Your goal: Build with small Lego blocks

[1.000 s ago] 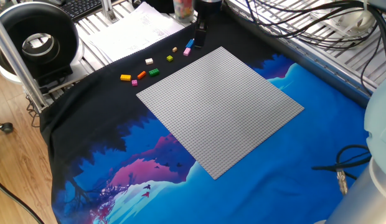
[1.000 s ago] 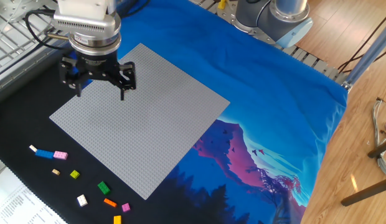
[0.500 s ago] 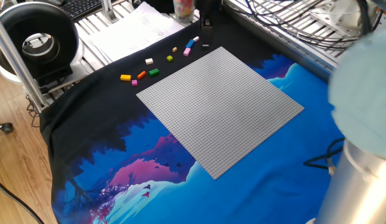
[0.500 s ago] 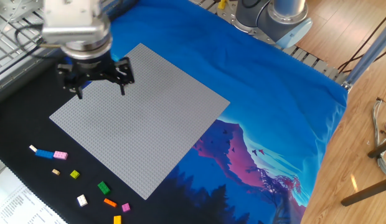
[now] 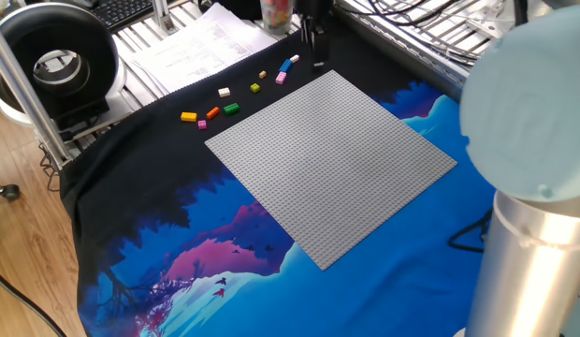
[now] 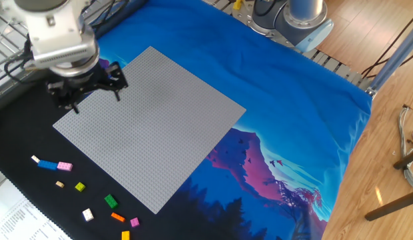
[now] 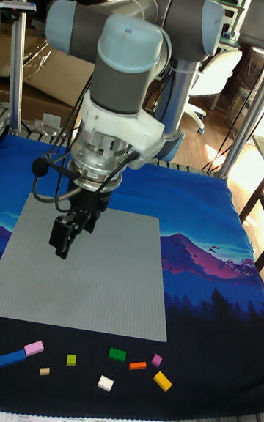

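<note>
The small Lego blocks lie loose on the black cloth beside the grey baseplate [image 6: 150, 127]. Among them are a yellow block [image 5: 188, 117], an orange block [image 5: 212, 112], a green block [image 5: 232, 109], a white block [image 5: 224, 93] and a joined blue and pink pair [image 6: 54, 165]. In the tall fixed view the same row includes a green block [image 7: 116, 354] and a yellow block [image 7: 163, 381]. My gripper [image 6: 95, 101] hangs open over the baseplate's corner, nothing between its fingers, well clear of the blocks. It also shows as gripper [image 7: 64, 239] and, dark and small, gripper [image 5: 313, 45].
The arm's pale body [image 5: 533, 140] fills the right side of one fixed view. Printed papers [image 5: 201, 47] and a black round device [image 5: 51, 61] sit beyond the blocks. A metal rack with cables [image 5: 430, 28] borders the cloth. The baseplate [image 5: 332, 159] carries no bricks.
The gripper has moved from over the baseplate's upper part toward its corner on the rack side, staying open. The blocks have not moved.
</note>
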You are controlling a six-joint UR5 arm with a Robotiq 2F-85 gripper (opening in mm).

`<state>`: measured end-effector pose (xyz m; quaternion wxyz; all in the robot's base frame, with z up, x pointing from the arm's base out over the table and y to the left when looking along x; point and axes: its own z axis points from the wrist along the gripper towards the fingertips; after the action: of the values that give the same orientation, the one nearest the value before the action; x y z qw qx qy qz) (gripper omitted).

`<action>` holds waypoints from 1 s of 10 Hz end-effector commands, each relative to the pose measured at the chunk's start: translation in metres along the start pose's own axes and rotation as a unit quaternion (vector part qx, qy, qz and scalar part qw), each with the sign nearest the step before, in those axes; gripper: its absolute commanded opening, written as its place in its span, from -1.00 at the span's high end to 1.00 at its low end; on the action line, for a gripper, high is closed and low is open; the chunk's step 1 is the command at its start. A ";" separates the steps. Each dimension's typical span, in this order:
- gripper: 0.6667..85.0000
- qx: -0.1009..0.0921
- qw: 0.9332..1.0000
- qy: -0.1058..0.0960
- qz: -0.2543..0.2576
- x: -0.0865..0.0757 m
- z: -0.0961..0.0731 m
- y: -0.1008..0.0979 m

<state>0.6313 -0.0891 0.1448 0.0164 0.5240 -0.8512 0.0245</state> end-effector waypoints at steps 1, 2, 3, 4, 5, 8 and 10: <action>-0.86 0.014 1.000 0.002 -0.028 -0.001 0.014 -0.019; -0.86 0.015 1.000 0.005 -0.019 0.000 0.014 -0.019; -0.85 0.011 1.000 -0.017 -0.009 -0.011 0.014 -0.017; -0.86 0.028 0.999 -0.036 0.016 -0.021 0.013 -0.026; -0.86 0.043 0.999 -0.006 0.021 -0.005 0.013 -0.034; -0.86 0.012 0.996 -0.047 0.074 -0.026 0.013 -0.019; -0.86 0.024 0.996 -0.033 0.078 -0.018 0.013 -0.025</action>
<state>0.6587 -0.0854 0.1305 -0.0192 0.4766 -0.8784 0.0294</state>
